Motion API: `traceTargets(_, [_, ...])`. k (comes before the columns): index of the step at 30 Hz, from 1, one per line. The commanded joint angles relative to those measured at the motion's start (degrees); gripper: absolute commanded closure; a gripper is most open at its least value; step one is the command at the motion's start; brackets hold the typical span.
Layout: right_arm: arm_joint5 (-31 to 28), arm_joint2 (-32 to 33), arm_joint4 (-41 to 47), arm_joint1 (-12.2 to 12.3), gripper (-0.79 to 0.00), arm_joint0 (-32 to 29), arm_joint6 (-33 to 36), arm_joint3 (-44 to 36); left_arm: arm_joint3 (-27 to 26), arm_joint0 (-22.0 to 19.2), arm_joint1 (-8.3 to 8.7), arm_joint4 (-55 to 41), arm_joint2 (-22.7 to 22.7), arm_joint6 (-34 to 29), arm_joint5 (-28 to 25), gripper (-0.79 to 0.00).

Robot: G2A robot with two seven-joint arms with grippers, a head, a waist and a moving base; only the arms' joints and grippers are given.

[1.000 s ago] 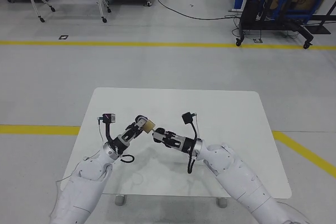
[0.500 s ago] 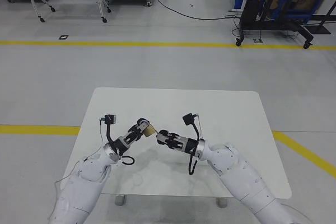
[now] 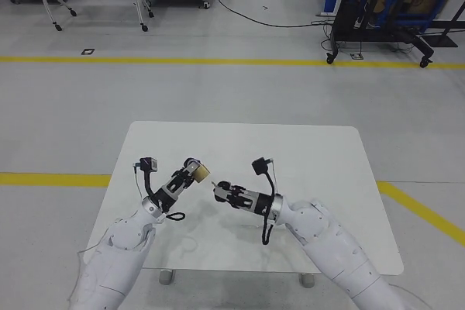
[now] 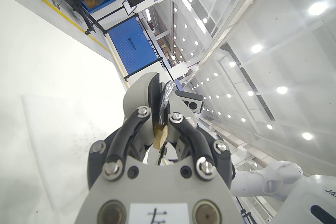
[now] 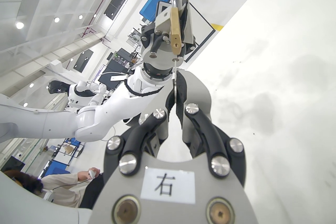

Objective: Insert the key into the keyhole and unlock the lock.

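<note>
A brass padlock (image 3: 201,171) hangs above the white table (image 3: 310,155), with my left gripper (image 3: 192,170) shut on it. In the left wrist view its brass body (image 4: 160,137) and steel shackle (image 4: 165,99) sit between the fingers. My right gripper (image 3: 218,188) is shut on a thin silver key (image 5: 174,70), just to the right of the lock. The right wrist view looks along the key at the padlock (image 5: 175,30), whose keyhole (image 5: 177,45) faces it. The key's tip stands a little short of the keyhole, roughly in line with it.
The white table is bare around both arms, and its front edge (image 3: 240,271) runs close under the elbows. Yellow floor lines (image 3: 217,60) and a black equipment stand (image 3: 380,31) lie well beyond the table.
My left gripper has drawn the padlock slightly back and to the left, away from the key. The gap between key tip and lock has widened. The right gripper has barely shifted.
</note>
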Motion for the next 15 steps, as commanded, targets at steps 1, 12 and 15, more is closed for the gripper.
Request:
traceTargets(1, [0.1, -0.4, 0.1, -0.1, 0.0, 0.3, -0.2, 0.5, 0.1, -0.1, 0.0, 0.0, 0.1, -0.5, 0.2, 0.0])
traceTargets(12, [1.0, -1.9, 1.2, -0.8, 0.0, 2.1, -1.3, 2.9, 0.7, -0.8, -0.01, 0.1, 0.6, -2.7, 0.7, 0.0])
traceTargets(15, [0.9, -2.0, 1.2, -0.9, 0.0, 2.2, -1.4, 3.1, 0.7, -0.8, -0.01, 0.1, 0.6, -2.8, 0.7, 0.0])
